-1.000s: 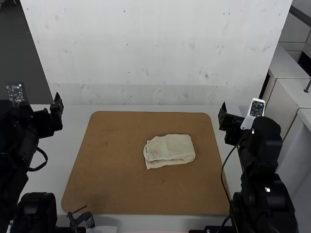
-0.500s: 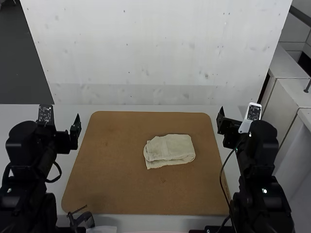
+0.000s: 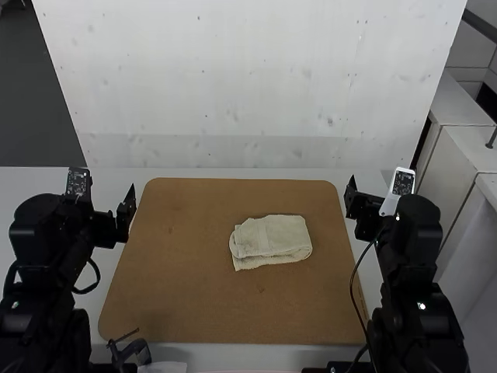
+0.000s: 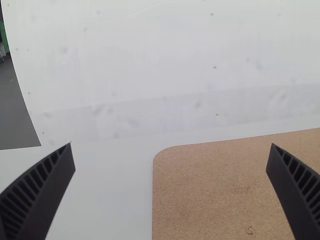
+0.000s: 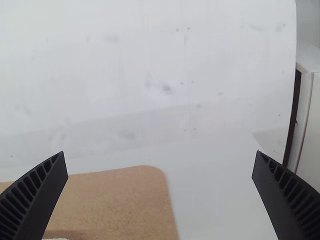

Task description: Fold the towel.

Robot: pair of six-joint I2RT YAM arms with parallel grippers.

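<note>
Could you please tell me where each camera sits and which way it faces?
High view: fixed above and behind, facing forward and down over board, towel, left arm and right arm.
Left wrist view: on that arm, facing the white panel; left pincer open.
Right wrist view: on that arm, facing the panel; right pincer open.
All three share board and panel.

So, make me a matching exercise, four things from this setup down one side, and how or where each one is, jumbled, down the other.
Things
1. towel
2. board
3. table
4. left hand

Colours, places and states
A. white, under the board
B. open and empty
C. cream, folded
D. brown, under the towel

Right pairs: 1-C, 2-D, 3-A, 4-B
</note>
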